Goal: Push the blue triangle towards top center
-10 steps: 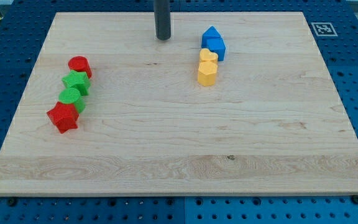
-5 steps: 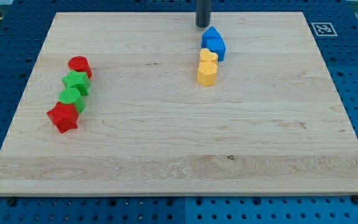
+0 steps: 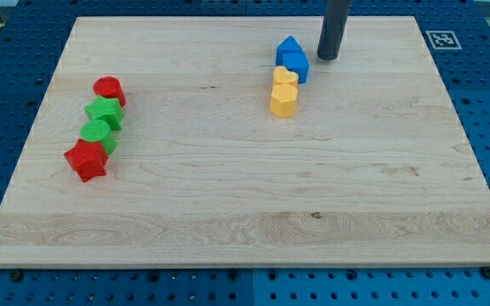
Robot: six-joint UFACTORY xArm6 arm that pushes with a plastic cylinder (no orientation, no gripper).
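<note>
Blue triangle (image 3: 288, 46), my tip (image 3: 327, 57) beside

On the pale, wood-grained surface (image 3: 228, 187), two blue blocks (image 3: 292, 58) and two yellow blocks (image 3: 284, 92) sit near its top edge, beside a dark grey rod, and two red blocks (image 3: 87, 160) and two green ones (image 3: 104, 111) near its left edge.

Eight blocks sit on the worktop (image 3: 228, 195): two blue, two yellow, two green and two red. Near the top edge are the blue triangle (image 3: 288, 46), blue cube (image 3: 296, 65), yellow heart (image 3: 285, 76) and yellow hexagon (image 3: 283, 99). Toward the left edge are the red cylinder (image 3: 109, 89), green star (image 3: 105, 111), green cylinder (image 3: 98, 134) and red star (image 3: 86, 160).
</note>
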